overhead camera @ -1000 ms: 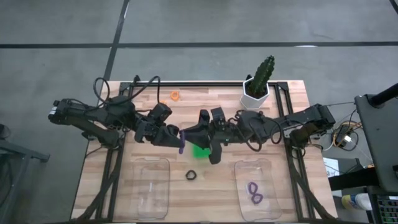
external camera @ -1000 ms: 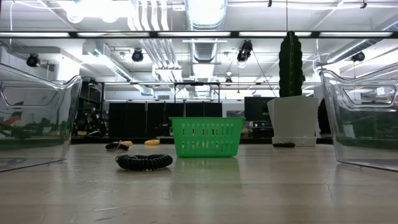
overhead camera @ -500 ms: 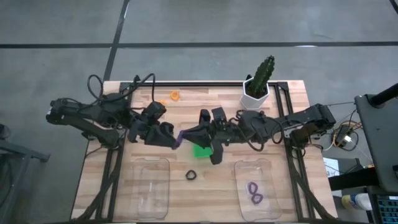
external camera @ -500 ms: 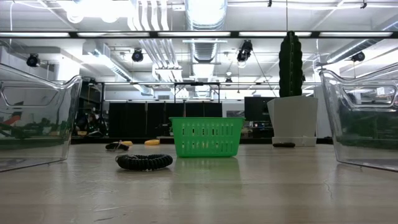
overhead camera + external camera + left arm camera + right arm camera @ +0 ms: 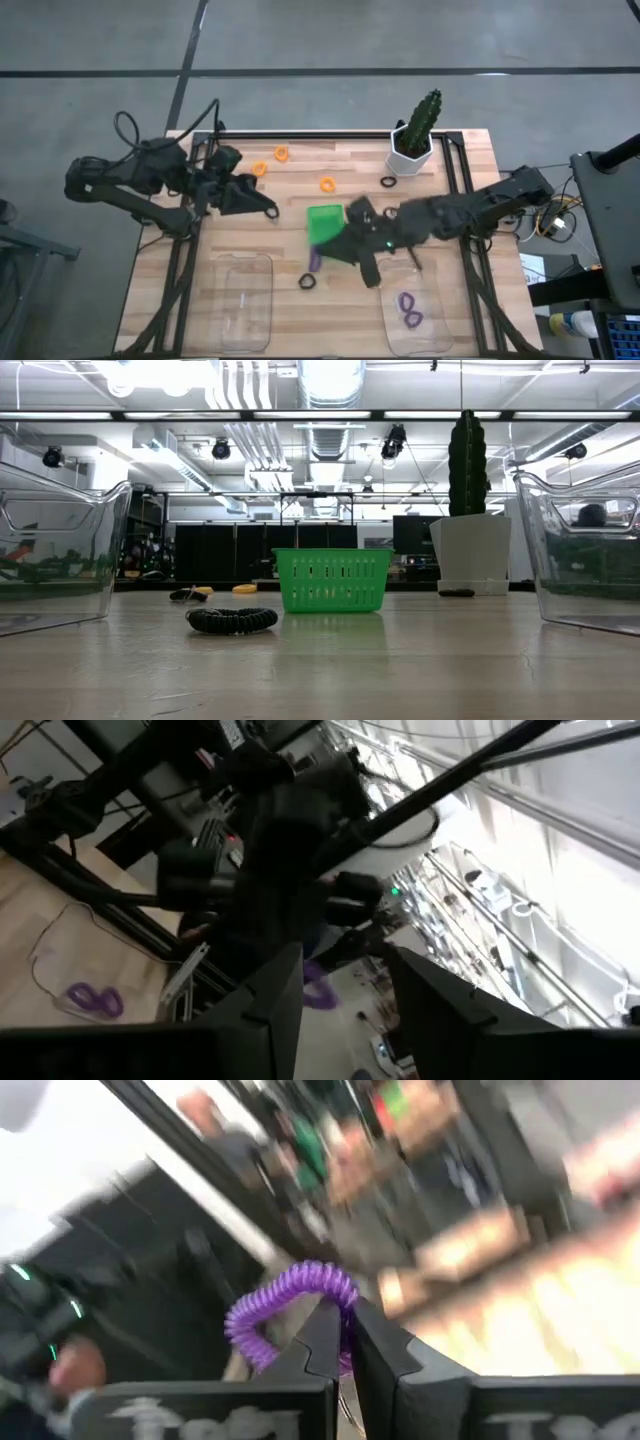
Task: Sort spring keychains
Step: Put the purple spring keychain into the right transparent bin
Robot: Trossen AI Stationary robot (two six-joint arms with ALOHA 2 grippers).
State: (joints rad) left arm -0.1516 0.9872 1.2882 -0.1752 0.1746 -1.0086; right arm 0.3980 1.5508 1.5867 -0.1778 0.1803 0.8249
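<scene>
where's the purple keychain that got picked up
The purple keychain is pinched in the right end effector, shut on it. In the high view it hangs mid-table just below the green tray, above the black keychain.

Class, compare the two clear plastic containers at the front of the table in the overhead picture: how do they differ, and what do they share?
The right clear container holds purple spring keychains; the left clear container shows nothing inside. The right one lies beside the right hand, which grips a purple spring keychain; the left one has no arm near. Both are clear, rectangular and similar in size.
</scene>
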